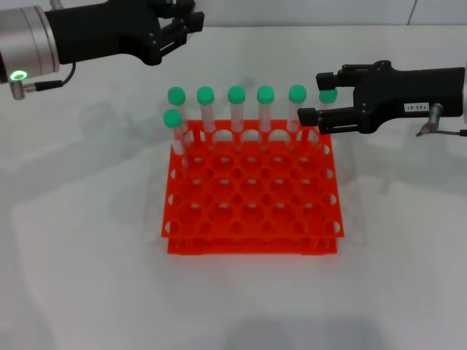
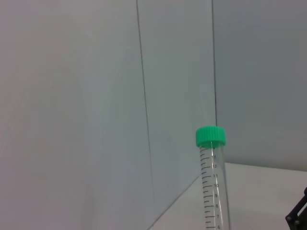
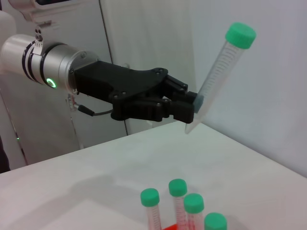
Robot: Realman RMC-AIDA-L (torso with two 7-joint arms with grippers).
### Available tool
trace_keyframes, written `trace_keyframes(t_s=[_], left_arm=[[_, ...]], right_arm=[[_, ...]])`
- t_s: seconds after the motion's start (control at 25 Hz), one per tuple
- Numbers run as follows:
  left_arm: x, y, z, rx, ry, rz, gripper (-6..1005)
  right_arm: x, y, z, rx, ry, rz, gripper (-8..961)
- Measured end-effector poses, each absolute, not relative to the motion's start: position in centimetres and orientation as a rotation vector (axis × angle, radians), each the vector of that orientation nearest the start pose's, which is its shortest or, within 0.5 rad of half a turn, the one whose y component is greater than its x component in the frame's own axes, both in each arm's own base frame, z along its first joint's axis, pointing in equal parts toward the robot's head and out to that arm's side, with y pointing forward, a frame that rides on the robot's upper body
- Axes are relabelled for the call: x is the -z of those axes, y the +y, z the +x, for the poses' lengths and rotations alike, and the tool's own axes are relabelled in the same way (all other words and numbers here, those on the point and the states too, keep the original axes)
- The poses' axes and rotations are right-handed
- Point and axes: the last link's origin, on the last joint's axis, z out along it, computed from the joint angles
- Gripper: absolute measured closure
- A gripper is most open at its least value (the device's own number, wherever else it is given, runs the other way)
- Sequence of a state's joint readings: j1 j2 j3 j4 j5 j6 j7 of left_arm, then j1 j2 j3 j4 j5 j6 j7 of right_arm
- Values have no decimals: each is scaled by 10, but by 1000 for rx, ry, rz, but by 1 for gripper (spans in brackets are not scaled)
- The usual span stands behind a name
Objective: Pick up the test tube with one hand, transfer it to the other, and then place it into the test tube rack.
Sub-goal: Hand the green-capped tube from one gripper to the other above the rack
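My left gripper (image 1: 184, 23), black with no label, is at the back left, above and behind the orange-red test tube rack (image 1: 252, 219). In the right wrist view the left gripper (image 3: 193, 106) is shut on the lower end of the test tube (image 3: 218, 76), which tilts upward with its green cap on top. The tube also shows in the left wrist view (image 2: 211, 172). It is out of sight in the head view. My right gripper (image 1: 317, 96), with the white label, hovers open over the rack's back right corner, apart from the held tube.
Several green-capped tubes (image 1: 236, 109) stand in the rack's back row and one (image 1: 174, 127) in the second row at the left. The cap of the back right tube (image 1: 328, 95) shows between the right gripper's fingers. White table (image 1: 80, 240) all around.
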State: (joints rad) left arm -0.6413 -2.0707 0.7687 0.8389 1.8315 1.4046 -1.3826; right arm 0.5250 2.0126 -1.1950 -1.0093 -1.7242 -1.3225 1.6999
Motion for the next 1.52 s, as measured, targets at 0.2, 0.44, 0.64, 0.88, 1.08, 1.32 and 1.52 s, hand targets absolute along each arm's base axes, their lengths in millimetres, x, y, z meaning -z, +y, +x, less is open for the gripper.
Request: trace_keyframes(t_s=[0.2,0.44,0.64,0.88,1.08,1.32,1.52], left_arm=[[-40,398,-190,730,-239,-2554,808],[-40,397,-189,744,-218,-2555,808],[-40,393,-188,774,-203,-2561,808],[-40,391,-189,779,-201,-2565,808],[-40,390,-190,779,-202,-2566,808],[-39,390,-191,778,-214,-2565,808],[-36,390,-193,781,-230,-2569,808]], right_arm=[[-17,374,177,-592,424,-2751,182],[-20,375,178,-601,429,-2737,183],[-21,376,177,-603,424,-2735,183],[-24,377,175,-610,416,-2724,183],[-24,377,174,-613,415,-2726,184],[-24,377,174,-614,415,-2727,184],[-24,377,174,-614,415,-2729,184]])
